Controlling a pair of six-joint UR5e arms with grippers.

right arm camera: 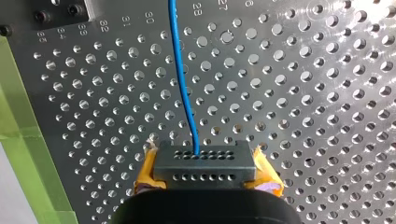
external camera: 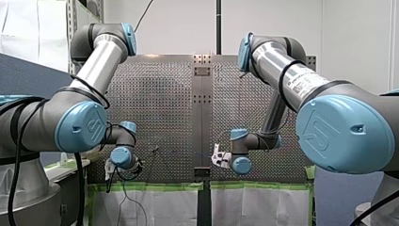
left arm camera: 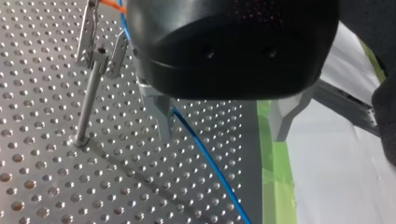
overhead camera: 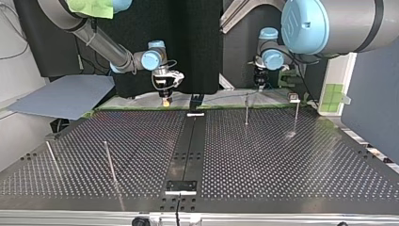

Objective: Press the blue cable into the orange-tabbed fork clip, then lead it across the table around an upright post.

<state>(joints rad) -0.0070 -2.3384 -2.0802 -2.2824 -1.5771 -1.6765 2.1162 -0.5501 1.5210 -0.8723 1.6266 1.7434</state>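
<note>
The blue cable (right arm camera: 183, 88) runs across the perforated table into a grey block with holes, which my right gripper (right arm camera: 203, 163) holds between yellow pads (right arm camera: 148, 169). In the left wrist view the cable (left arm camera: 205, 158) comes down from the fork clip (left arm camera: 100, 53), whose orange tab (left arm camera: 112, 4) shows at its top. It passes between the metal fingers (left arm camera: 163, 116) of my left gripper (left arm camera: 224, 135), close beside one of them. That gripper stands open, just above the table. In the front view the cable (external camera: 181, 153) spans from the clip (external camera: 154, 150) to my right gripper (external camera: 217, 157).
Several thin upright posts stand on the table: two (overhead camera: 296, 113) near my left arm, two more (overhead camera: 109, 162), (overhead camera: 52, 160) on the other half. Green tape (left arm camera: 275, 177) marks the table's edge beside my left gripper. A dark centre strip (overhead camera: 188, 146) divides the plate.
</note>
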